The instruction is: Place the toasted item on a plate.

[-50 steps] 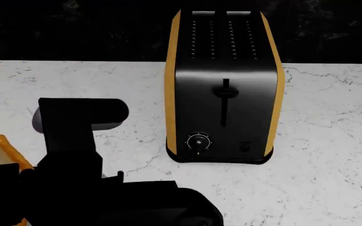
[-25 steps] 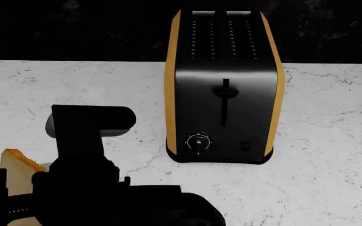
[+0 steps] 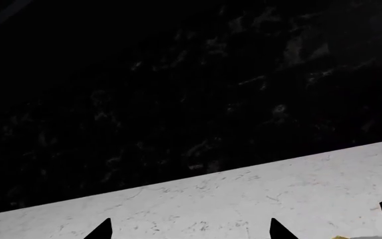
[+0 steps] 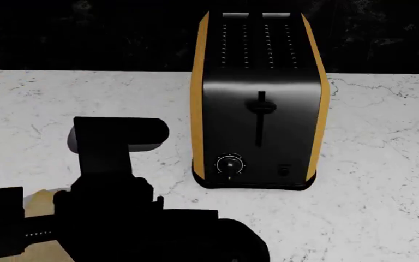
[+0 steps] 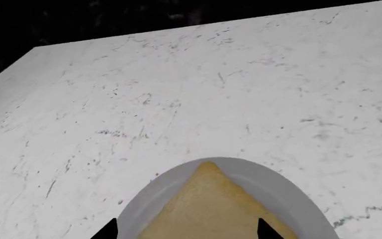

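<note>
On the white marbled worktop [image 5: 198, 89], your toast [image 5: 208, 211], matte tan and square-cornered, lies flat on the round grey plate [image 5: 277, 191], with open stone beyond the rim. Right claw [image 5: 185, 231]: tips apart either side of it, open. Left claw [image 3: 189, 231]: tips spread, empty.

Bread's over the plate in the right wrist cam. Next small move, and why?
Probably lift the right hand, already open, up and away from the toast. The bread sits over the plate, inside its rim, between the fingertips. It already lies flat on the plate, so the hand can leave it there.
</note>
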{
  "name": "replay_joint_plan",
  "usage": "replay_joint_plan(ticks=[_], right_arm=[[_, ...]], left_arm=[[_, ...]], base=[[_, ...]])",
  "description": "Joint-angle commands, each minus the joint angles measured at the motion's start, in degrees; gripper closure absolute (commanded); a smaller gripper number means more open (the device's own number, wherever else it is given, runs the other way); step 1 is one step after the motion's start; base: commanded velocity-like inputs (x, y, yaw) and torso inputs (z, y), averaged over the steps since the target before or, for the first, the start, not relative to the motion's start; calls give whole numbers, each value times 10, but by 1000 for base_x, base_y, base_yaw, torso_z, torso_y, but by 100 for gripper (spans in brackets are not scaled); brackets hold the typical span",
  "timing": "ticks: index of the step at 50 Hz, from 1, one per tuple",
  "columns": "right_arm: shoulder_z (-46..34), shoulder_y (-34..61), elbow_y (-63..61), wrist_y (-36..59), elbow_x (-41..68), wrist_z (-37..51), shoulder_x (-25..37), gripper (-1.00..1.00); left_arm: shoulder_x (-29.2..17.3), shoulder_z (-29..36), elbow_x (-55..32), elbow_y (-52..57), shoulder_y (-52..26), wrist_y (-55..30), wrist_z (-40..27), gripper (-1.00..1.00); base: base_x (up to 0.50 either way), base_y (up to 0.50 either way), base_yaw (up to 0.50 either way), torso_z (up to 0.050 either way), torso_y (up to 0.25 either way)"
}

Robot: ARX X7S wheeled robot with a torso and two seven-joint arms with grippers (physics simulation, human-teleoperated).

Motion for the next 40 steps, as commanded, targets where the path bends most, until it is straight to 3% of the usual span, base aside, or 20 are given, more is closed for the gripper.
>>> replay_joint_plan(ticks=[1, 11, 21, 26, 34, 40], right_arm=[[-3, 17, 19, -5, -25, -16, 9, -100], [8, 28, 1, -11, -19, -11, 20, -100], [15, 50, -163, 1, -88, 46, 112, -100], [39, 60, -218, 5, -61, 74, 153, -100], [71, 76, -249, -2, -49, 86, 193, -100], [98, 92, -256, -7, -40, 89, 225, -100]], left_arm=[[6, 7, -8, 1, -20, -12, 7, -100], [5, 18, -4, 1, -26, -9, 6, -100], [37, 23, -26, -3, -78, -46, 44, -100], [20, 19, -38, -1, -80, -41, 40, -100], [-47, 18, -49, 5, -57, 6, -5, -100], [-49, 6, -64, 6, -68, -9, -2, -100]], base=[[0, 0, 0, 0, 0], [0, 0, 0, 0, 0], [0, 0, 0, 0, 0], [0, 0, 0, 0, 0], [0, 0, 0, 0, 0], [0, 0, 0, 0, 0]])
